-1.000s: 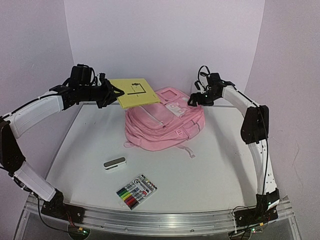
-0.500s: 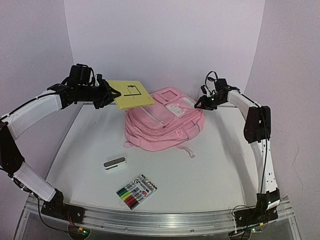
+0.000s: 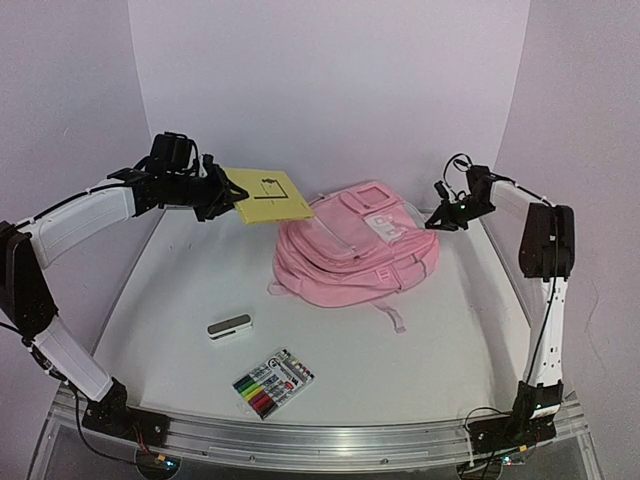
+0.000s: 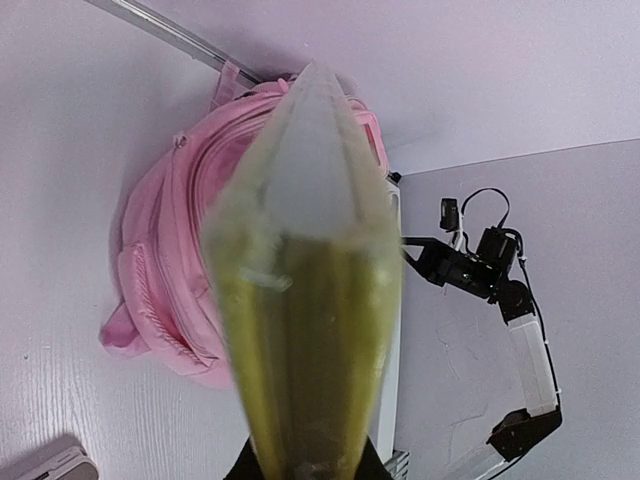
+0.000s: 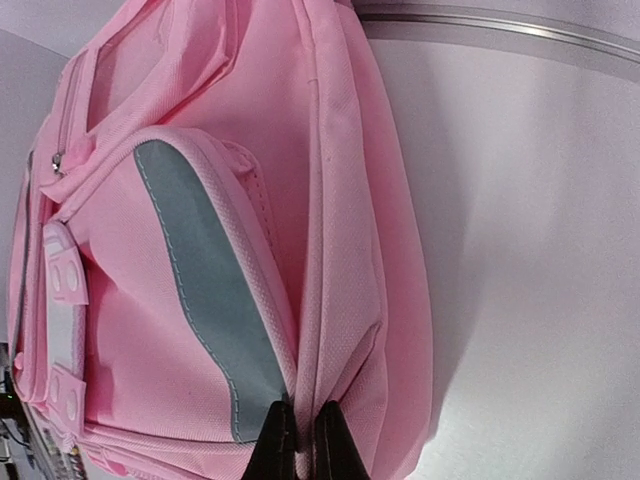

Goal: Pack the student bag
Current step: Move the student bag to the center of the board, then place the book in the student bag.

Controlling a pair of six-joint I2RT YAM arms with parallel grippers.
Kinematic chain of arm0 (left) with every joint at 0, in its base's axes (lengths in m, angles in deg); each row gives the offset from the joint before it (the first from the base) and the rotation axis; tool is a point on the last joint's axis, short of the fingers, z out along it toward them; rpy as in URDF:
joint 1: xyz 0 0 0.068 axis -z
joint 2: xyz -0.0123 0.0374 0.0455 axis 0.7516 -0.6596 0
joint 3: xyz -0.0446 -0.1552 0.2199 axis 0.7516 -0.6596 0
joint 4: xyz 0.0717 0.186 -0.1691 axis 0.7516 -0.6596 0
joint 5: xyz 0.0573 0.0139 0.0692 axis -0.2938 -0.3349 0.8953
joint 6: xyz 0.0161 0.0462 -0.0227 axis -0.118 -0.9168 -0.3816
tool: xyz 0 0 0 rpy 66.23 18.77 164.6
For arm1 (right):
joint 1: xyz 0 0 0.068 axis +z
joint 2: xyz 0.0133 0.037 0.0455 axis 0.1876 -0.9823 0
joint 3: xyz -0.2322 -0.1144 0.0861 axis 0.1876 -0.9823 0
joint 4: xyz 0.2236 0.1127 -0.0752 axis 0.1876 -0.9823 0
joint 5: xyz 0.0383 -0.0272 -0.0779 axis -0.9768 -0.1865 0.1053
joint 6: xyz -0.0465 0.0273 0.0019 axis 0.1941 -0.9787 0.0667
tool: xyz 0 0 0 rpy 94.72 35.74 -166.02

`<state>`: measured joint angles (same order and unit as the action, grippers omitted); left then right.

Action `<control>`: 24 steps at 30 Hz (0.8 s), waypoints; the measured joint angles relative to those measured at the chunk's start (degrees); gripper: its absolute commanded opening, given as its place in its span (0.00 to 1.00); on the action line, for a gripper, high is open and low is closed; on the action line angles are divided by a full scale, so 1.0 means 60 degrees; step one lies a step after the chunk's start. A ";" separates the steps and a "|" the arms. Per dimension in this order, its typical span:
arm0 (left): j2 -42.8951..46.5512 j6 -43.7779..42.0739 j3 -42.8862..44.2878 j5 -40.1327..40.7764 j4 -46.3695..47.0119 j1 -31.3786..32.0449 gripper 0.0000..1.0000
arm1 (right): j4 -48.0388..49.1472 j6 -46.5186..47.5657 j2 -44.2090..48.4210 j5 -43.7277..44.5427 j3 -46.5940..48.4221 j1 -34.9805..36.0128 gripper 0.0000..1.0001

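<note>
**Top external view.** We see the pink backpack [image 3: 350,255] lying on the white table [image 3: 170,290], right of centre and toward the far wall. Its zipped front pockets face up and a loose strap [image 3: 393,316] trails toward the near edge. The right gripper [image 3: 433,220] meets the bag at its far right edge. The left gripper [image 3: 236,193] hangs above the far left of the table, apart from the bag, and carries a yellow notebook [image 3: 272,196] held roughly level. Nearer the arm bases lie a small white block [image 3: 229,327] with a dark top and a clear pack of coloured markers [image 3: 272,383]. These two are near each other but not touching, and both are well apart from the bag.

**Left wrist view.** We look along the notebook [image 4: 310,320] edge-on. It is clamped between the left fingers, which only just show at the bottom of the frame. Behind it the backpack [image 4: 165,260] rests on the table, with the right arm [image 4: 535,365] at its far side.

**Right wrist view.** We find the right fingertips [image 5: 275,455] pressed together on a ridge of pink fabric at the bag's side seam, just beside a grey panel [image 5: 200,290]. The jaws are clenched on the backpack [image 5: 330,150] itself.
</note>
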<state>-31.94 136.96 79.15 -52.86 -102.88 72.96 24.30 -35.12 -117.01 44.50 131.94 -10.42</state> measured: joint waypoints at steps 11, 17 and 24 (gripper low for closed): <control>0.0186 0.0182 -0.0942 -0.0135 0.0347 0.0000 0.00 | -0.1110 0.1980 0.0432 0.3003 0.1051 -0.0180 0.74; 0.0515 0.0259 -0.1314 0.0240 0.0338 0.0000 0.00 | -0.0631 0.2275 0.1967 0.4066 0.0319 0.1842 0.79; 0.1339 0.0486 -0.1486 0.1265 -0.0169 0.0014 0.00 | -0.0162 0.2326 0.2822 0.4265 -0.0025 0.4494 0.75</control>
<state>-23.91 139.88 70.24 -45.27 -103.89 73.05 23.33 -21.16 -100.08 70.09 131.78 16.55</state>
